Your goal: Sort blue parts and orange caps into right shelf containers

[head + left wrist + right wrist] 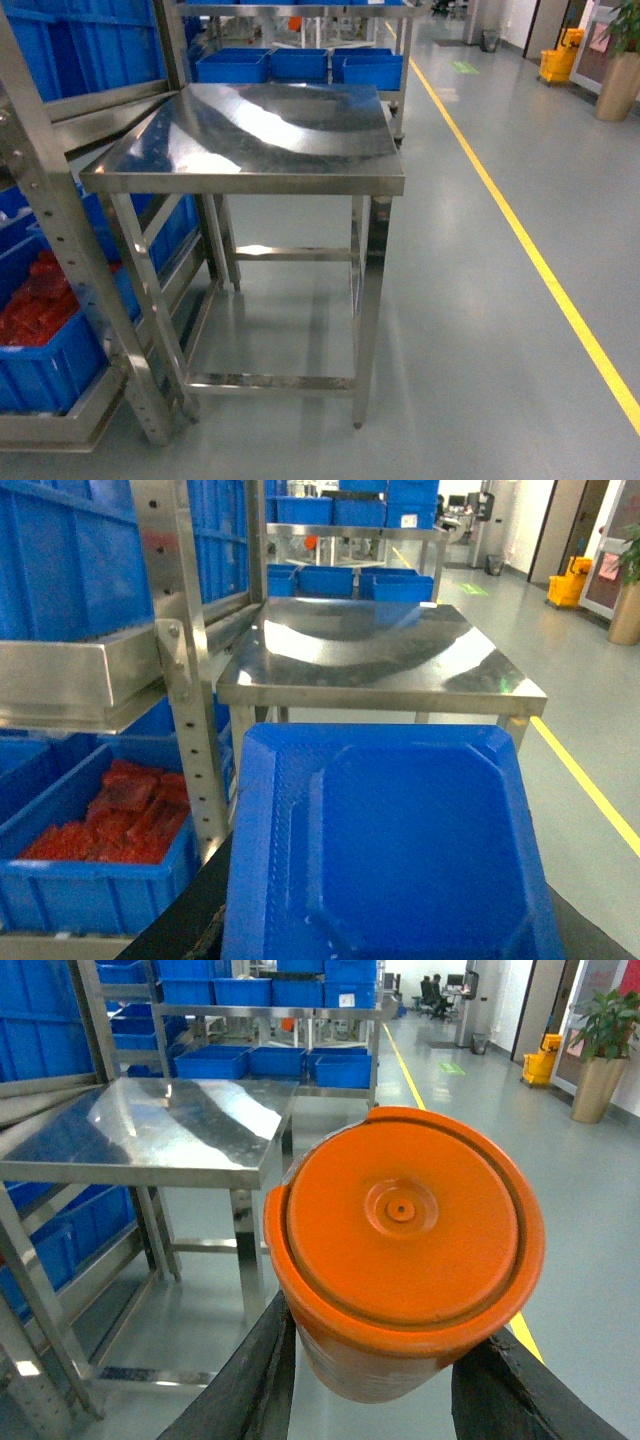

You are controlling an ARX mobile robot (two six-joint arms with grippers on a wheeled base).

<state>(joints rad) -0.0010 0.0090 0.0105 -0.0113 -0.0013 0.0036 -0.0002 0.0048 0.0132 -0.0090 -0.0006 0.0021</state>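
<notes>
Right pincer [385, 1385] clamped on the orange cap [405, 1250], black fingers [250, 1380] either side of its base; left pincer hidden under the blue part [390, 845] it carries, so can't tell its grip. Steel counter [270, 130] ahead, both loads short of it. Risk: base turning toward the shelf [45, 200] clips a counter leg, or the unseen left grip lets the part slide
</notes>
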